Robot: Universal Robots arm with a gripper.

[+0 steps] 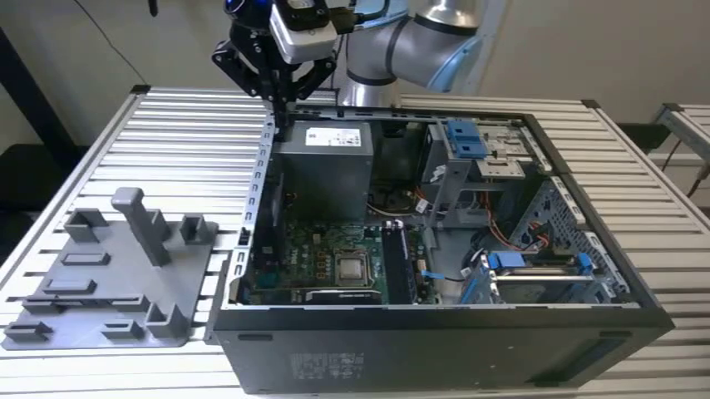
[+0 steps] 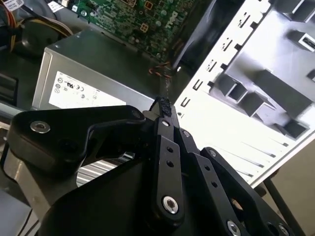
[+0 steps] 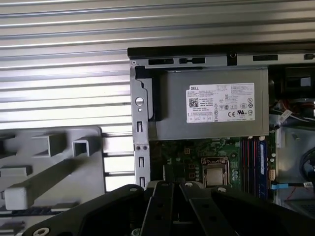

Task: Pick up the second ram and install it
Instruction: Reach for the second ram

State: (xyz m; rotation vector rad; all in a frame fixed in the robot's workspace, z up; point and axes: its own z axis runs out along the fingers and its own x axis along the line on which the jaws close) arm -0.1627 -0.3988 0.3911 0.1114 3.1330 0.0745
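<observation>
My gripper hangs over the far corner of the open computer case, on the exterior view's left, above the grey power supply. In the second wrist view its black fingers meet at the tips, and the gripper is shut with nothing showing between them. The second ram is hidden: I cannot pick it out on the grey tray or in the gripper. A dark stick stands in the memory slots beside the processor socket on the green motherboard; it is the dark stick in the first wrist view.
The grey tray with its upright posts lies on the slatted table at the exterior view's left of the case. Blue drive clips, cables and a drive cage fill the case's other half. The case walls stand up around the motherboard.
</observation>
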